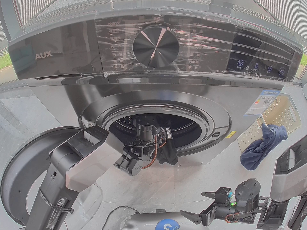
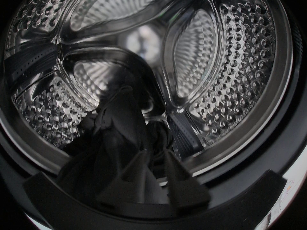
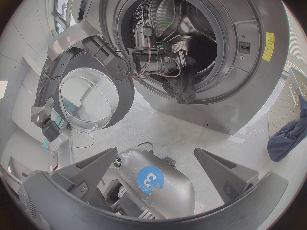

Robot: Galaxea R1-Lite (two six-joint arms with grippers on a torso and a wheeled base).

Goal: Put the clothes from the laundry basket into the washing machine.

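Left pincer (image 2: 153, 154) tight on one black garment (image 2: 118, 125)

Tiled floor (image 1: 192, 182), loose cable (image 1: 123, 206), slatted blinds (image 1: 38, 0).
Thin black cable curls on the pale grey tiles; blinds span the background up top, a strip of green (image 1: 3, 60) outdoors at far left.

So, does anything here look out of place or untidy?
Yes. A black garment, held by the left gripper, hangs out over the lower rim of the washing machine opening instead of lying inside the drum. A blue garment also droops over the edge of the laundry basket.
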